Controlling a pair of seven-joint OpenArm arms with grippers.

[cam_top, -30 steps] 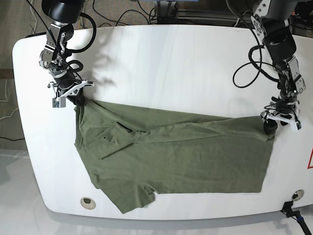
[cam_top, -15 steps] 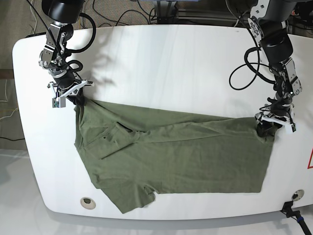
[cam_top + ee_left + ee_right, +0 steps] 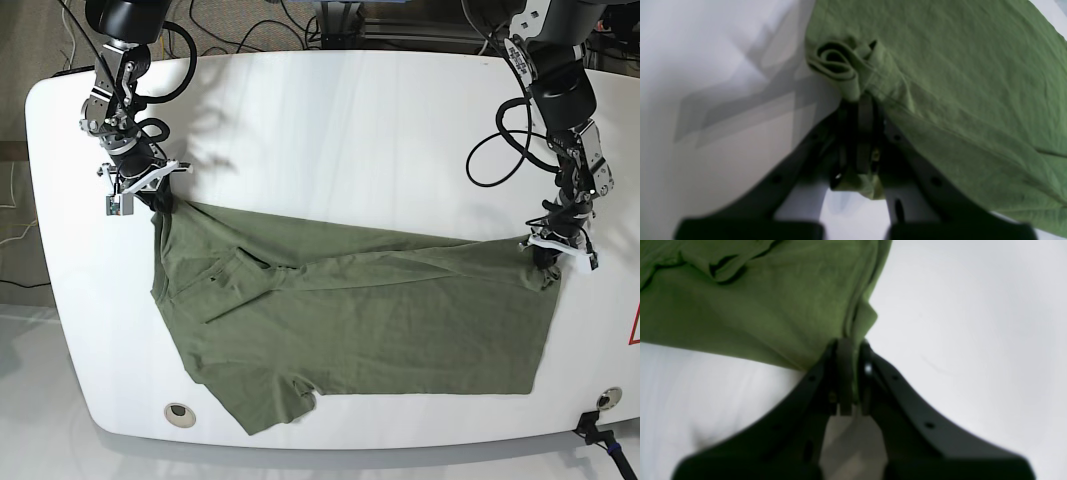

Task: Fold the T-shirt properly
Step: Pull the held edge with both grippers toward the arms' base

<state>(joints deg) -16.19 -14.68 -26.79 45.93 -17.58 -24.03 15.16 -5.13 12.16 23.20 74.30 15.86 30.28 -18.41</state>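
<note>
Olive cotton, left wrist view: the left claw (image 3: 858,110) pinches a rolled corner of the T-shirt (image 3: 957,76). Right wrist view: the right claw (image 3: 848,353) is clenched on a hem fold, apparently. Base view: the garment lies half-folded on the white table (image 3: 350,120); next, likely a joint carry-over. No containers appear.

white table (image 3: 350,130) — round grommet (image 3: 178,412) near front edge
</note>
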